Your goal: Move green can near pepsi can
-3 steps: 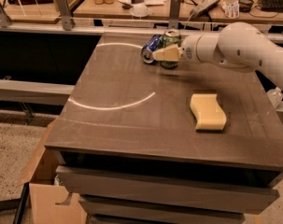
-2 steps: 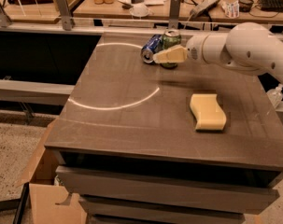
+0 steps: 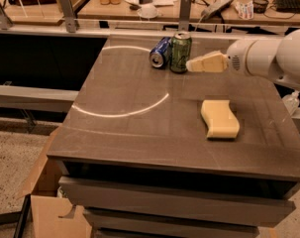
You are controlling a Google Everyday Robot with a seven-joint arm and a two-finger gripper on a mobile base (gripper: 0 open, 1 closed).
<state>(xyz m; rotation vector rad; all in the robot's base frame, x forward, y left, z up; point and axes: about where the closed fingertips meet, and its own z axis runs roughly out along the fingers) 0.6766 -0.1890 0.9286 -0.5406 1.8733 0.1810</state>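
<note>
The green can point(image 3: 180, 52) stands upright at the far middle of the dark table point(image 3: 139, 133). The pepsi can point(image 3: 161, 52), blue, lies on its side right against the green can's left side. My gripper point(image 3: 190, 65), with pale yellow fingers point(image 3: 209, 62), is just right of the green can at mid height, its tips at the can's right edge. It is open and holds nothing. The white arm point(image 3: 268, 56) reaches in from the right.
A yellow sponge point(image 3: 219, 118) lies on the table's right half, nearer the front. A cluttered workbench point(image 3: 189, 6) stands behind the table. A cardboard box point(image 3: 45, 202) sits on the floor at the front left. A pale arc of light crosses the table's left half.
The gripper has drawn back to the right. The green can now stands free next to the pepsi can.
</note>
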